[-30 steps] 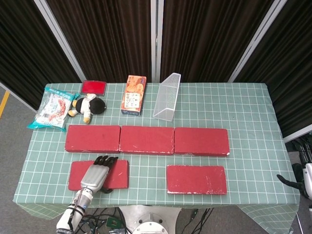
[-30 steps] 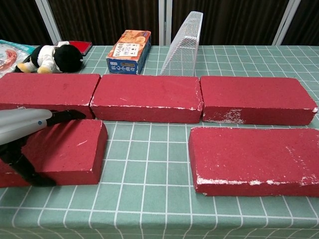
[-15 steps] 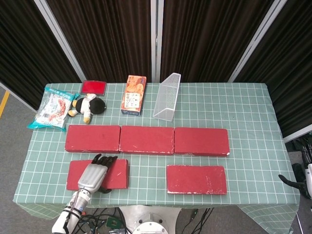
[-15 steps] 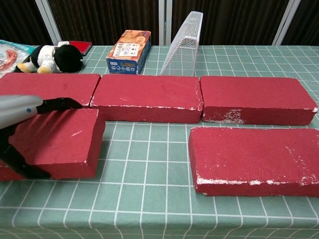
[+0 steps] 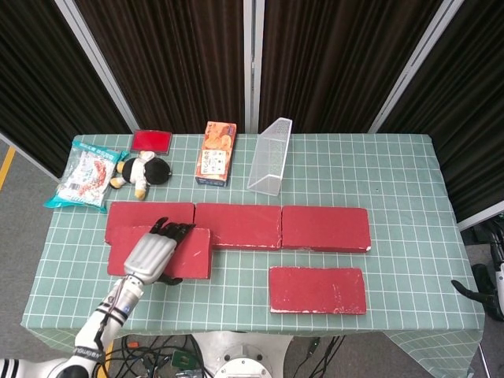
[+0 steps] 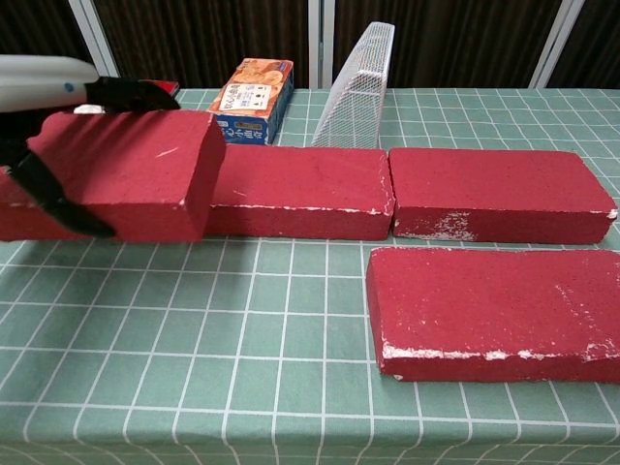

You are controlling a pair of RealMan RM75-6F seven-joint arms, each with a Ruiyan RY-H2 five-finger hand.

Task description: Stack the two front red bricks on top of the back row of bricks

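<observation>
Now the left robot hand (image 5: 151,253) grips the front left red brick (image 5: 161,252) and holds it up over the front edge of the back row (image 5: 260,225). A second ago the brick lay flat on the tabletop (image 5: 409,181). The other front brick (image 5: 317,289) has open room all around it.

Place: a robot lab or test station.
Backdrop: dark curtains (image 5: 189,55) hung between metal frame posts (image 5: 249,63).
Desk: a green grid cloth (image 5: 394,173) covered it.
Floor: loose cables (image 5: 157,354) lay below.
</observation>
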